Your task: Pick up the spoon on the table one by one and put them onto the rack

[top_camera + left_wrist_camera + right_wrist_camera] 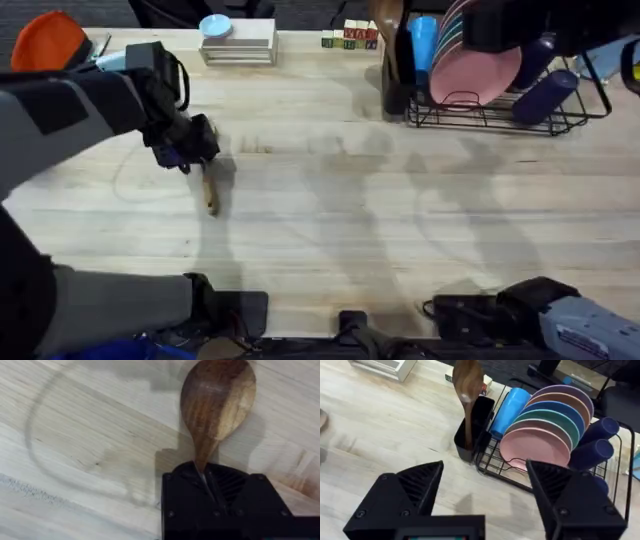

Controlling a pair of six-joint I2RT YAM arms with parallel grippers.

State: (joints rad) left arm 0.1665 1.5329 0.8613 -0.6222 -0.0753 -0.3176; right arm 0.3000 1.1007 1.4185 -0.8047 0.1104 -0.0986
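Wooden table (pixel 380 220) bare-grained | left pincer (pixel 206 479) seemingly clamps spoon (pixel 216 405) | right pincer (pixel 485 485) wide

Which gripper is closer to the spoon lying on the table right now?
Left. The left gripper is shut on the spoon, gripping its handle on the table. The right gripper is open, up by the rack, far across the table.

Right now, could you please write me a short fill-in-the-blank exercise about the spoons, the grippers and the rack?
1. The left gripper is shut on the handle of a wooden ____.
2. The other spoon stands with its bowl up in the rack's black ____.
3. The right gripper has its fingers ____.
4. The front plate in the rack is ____.

Missing words: spoon; cup; open; pink
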